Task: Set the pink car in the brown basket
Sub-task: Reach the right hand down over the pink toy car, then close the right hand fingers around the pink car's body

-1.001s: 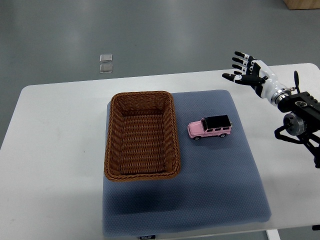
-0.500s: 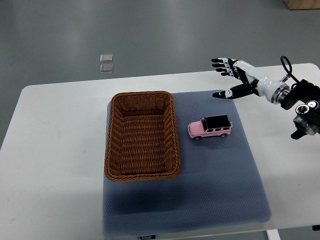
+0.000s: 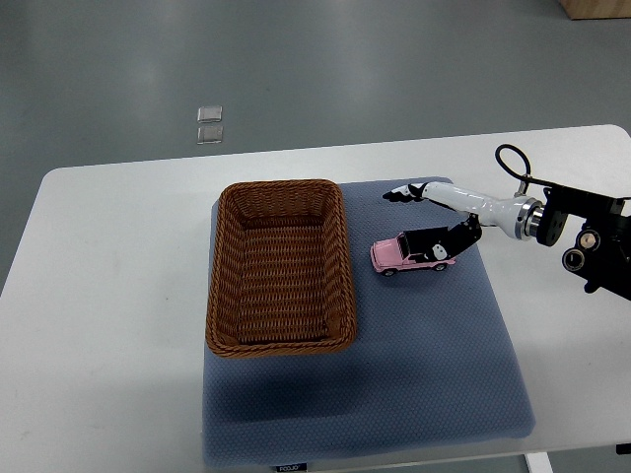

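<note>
Now: right hand (image 3: 431, 222) fingers spread, over pink car (image 3: 413, 251) | car on blue mat (image 3: 424, 365), right of brown wicker basket (image 3: 280, 193)

You have one camera only, the top view, so no second view overlaps it. It sits on the robot's own side of the work and looks down steeply, from far enough back to hold nearly the whole white table (image 3: 118, 296), whose near edge runs off the bottom of the frame. Grey floor (image 3: 325, 69) fills the upper third. The blue mat (image 3: 414, 374) lies centre to lower right, the brown basket (image 3: 219, 296) just left of centre. The right arm (image 3: 582, 232) enters from the right edge, mid-height.
</note>
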Tool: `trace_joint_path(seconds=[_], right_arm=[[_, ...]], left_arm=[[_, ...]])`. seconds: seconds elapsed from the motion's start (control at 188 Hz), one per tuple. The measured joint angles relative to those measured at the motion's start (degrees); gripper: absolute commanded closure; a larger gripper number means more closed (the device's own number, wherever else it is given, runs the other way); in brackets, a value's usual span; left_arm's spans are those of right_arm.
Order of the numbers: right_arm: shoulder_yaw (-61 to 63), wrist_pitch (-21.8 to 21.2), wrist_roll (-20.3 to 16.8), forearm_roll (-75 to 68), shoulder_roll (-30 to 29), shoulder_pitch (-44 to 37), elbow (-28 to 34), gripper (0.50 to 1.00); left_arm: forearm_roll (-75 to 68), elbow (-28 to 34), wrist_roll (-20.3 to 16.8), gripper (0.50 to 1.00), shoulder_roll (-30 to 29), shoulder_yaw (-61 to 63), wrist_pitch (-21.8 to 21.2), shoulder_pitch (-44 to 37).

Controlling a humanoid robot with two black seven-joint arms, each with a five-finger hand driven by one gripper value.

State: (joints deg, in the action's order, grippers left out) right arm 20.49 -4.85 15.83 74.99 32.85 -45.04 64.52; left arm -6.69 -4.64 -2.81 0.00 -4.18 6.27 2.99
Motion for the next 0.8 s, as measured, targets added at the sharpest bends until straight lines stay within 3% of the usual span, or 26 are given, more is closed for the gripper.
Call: trace_joint_path(seconds=[0.33, 0.463, 0.665, 0.713, 0.799], right_arm=[[-3.62, 1.6, -0.12, 2.35, -0.33, -0.22, -0.28, 0.603], [-5.7, 3.38, -0.53, 3.45, -0.33, -0.28, -0.93, 0.64], [-6.36, 4.62, -1.86, 4.5, -0.33, -0.31, -2.1, 0.767], [-6.4, 4.84, -2.25, 4.61, -0.34, -0.31, -2.23, 0.838], [-6.43, 5.03, -2.82, 5.06, -0.57, -0.31, -2.39, 0.918]], left_arm=[[0.0, 0.0, 0.0, 0.5, 0.0, 0.04, 0.02, -0.09], [0.0, -0.03, 0.0, 0.5, 0.0, 0.04, 0.02, -0.09], [0.0, -0.43, 0.0, 0.5, 0.0, 0.05, 0.02, -0.04], [-0.02, -0.45, 0.0, 0.5, 0.0, 0.06, 0.02, -0.02], [-0.06, -0.45, 0.0, 0.5, 0.0, 0.06, 0.02, -0.02]])
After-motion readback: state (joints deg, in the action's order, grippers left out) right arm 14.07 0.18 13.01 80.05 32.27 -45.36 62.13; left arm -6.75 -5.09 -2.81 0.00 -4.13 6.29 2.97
